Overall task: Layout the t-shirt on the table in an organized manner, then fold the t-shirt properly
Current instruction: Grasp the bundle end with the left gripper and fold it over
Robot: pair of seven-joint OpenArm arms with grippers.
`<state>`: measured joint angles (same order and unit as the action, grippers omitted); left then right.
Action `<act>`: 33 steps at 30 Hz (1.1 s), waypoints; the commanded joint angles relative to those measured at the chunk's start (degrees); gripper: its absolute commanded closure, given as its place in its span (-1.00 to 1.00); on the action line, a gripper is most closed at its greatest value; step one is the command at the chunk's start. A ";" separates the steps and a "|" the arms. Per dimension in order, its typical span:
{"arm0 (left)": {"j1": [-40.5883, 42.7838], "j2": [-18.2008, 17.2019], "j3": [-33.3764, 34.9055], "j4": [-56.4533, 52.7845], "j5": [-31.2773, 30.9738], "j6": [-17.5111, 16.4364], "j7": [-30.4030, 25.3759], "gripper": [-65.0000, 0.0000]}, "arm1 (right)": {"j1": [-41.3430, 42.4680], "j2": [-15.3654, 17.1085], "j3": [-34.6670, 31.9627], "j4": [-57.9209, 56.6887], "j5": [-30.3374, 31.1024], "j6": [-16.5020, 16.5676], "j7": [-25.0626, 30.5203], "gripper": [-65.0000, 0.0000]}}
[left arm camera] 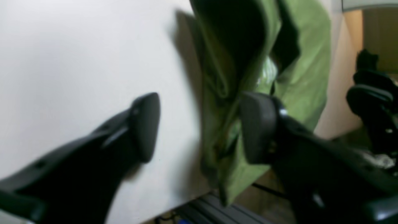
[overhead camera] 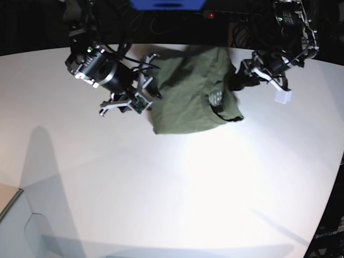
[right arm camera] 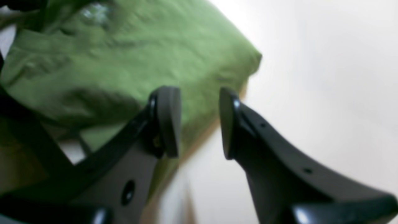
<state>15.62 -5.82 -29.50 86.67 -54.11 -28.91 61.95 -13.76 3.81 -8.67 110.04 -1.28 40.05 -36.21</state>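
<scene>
White bench (overhead camera: pixel 177 188) carries the t-shirt (overhead camera: pixel 185 99), bunched between both arms; left tool (left arm camera: pixel 199 127) parted beside cloth; right tool (right arm camera: pixel 199 121) parted, empty, well above the cloth.

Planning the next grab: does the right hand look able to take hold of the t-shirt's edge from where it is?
No: the right hand is open but well above the t-shirt edge, with nothing between.
</scene>
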 commanded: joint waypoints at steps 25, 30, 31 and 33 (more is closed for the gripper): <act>-7.57 0.77 7.65 -12.70 -1.41 -0.41 -0.63 -0.34 | -0.44 1.07 0.18 1.04 0.97 -0.05 1.26 0.33; -7.13 0.59 14.59 -13.14 -0.71 -0.41 -7.05 -0.34 | -0.44 1.07 0.18 1.04 0.97 -0.05 1.26 0.33; -7.05 0.24 16.18 -13.14 0.44 -0.41 -8.55 -0.34 | -0.44 1.07 0.18 1.04 0.97 -0.05 1.26 0.33; -7.22 -0.46 19.34 -13.14 3.16 -0.41 -10.83 -0.34 | -0.44 1.07 0.27 1.04 0.97 -0.05 1.26 0.33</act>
<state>7.75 -6.37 -10.44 73.97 -54.22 -30.50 47.92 -14.55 4.89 -8.47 110.04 -1.23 40.05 -36.23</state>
